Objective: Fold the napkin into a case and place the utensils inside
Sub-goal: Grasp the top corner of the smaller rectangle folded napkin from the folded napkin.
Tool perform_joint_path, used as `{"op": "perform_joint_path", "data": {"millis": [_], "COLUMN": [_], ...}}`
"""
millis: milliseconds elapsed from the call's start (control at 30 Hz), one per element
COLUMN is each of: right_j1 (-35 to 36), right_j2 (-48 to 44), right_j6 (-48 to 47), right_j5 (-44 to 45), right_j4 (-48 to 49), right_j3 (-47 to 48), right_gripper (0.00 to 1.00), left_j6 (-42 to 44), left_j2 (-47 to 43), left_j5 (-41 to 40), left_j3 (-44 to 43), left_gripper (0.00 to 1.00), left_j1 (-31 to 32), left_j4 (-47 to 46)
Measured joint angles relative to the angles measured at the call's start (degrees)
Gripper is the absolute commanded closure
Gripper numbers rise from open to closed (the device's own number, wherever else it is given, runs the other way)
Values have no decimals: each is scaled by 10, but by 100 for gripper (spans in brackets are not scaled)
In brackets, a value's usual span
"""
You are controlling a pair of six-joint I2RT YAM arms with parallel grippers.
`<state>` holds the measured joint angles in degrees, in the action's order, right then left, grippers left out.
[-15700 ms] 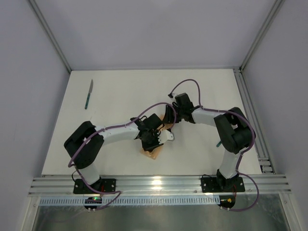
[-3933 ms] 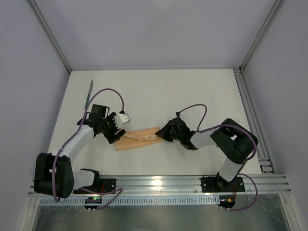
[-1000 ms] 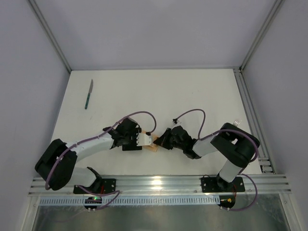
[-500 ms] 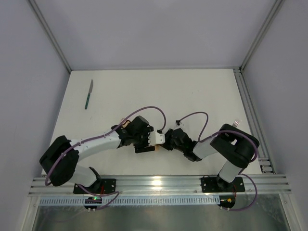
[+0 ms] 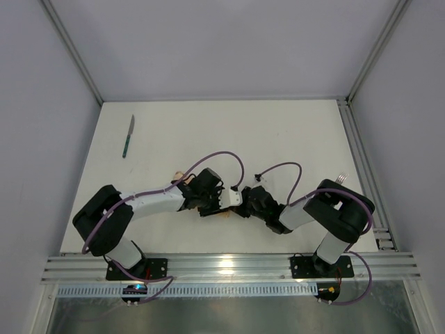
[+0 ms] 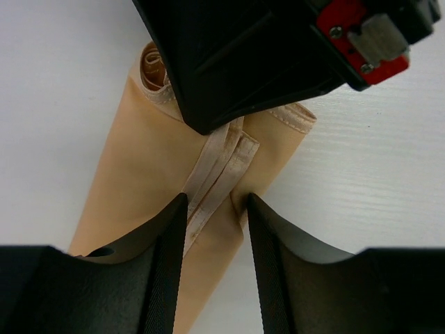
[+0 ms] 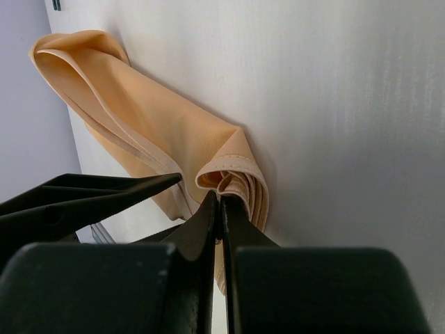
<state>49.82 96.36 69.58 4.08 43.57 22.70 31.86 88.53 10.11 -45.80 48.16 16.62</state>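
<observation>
Peach napkin point(image 6: 139, 167), lower left to upper right in left wrist view, is straddled by the parted left gripper point(image 6: 217, 202) and pinched by the right gripper point(image 7: 220, 197).

The left arm point(image 5: 153, 202) and right arm point(image 5: 306, 209) reach inward over the white tabletop point(image 5: 278, 132). The left claw point(image 5: 224, 206) and right claw point(image 5: 240, 207) nearly touch above a sliver of peach napkin point(image 5: 224, 213). A green-handled knife point(image 5: 128, 136) lies well apart, far left.

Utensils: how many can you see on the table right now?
2: the knife lies at the far left of the table, away from both arms. A fork is partly hidden under the right arm.
</observation>
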Motion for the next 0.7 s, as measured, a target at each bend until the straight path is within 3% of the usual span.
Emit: {"op": "perform_joint_path", "data": {"millis": [233,400,700], "right_j1": [0,0,0], "right_j2": [0,0,0], "right_j6": [4,4,6], "right_j5": [6,6,6], "right_j4": [14,18,27], "right_j3": [-9,-12,-17], "right_gripper": [96,96,96], "left_j6": [-2,-3,-15], "left_j2": [15,13,-2], "left_j5": [-5,7,25], "left_j3": [-12,-12,-19], "left_gripper": [64,54,61], "left_j1": [1,1,2], "left_j4": [-2,0,4]}}
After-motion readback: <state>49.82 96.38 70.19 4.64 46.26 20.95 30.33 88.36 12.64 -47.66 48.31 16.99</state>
